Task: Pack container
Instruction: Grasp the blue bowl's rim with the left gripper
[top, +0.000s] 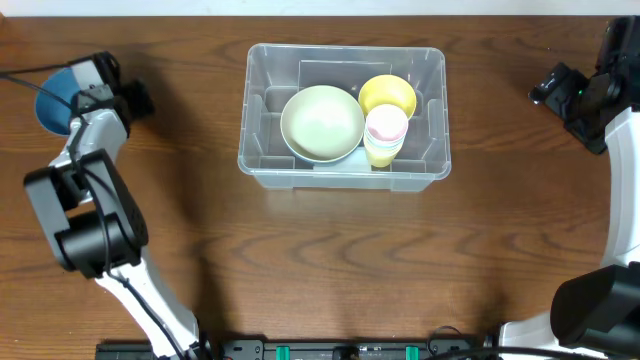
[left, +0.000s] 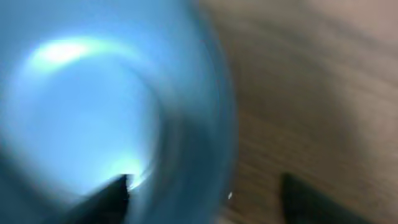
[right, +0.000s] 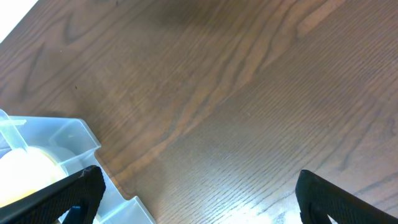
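You have the container (top: 345, 49) on the table (top: 330, 270) (likely light, stiff, slick: take its thick rim), left gripper (left: 205, 180) apart astride the wall of the blue bowl (left: 81, 112) left of it, right gripper (right: 199, 174) wide, empty, to its right.

Dark wooden table (top: 330, 260) fills the frame, the clear container (top: 300, 178) sits upper centre on it, a blue bowl (top: 55, 100) far upper left.

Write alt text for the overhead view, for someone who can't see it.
A clear bin at the middle of a wooden table holds a cream bowl, a yellow bowl and stacked cups. The left arm reaches a blue bowl at the far left; the right arm is at the right edge.
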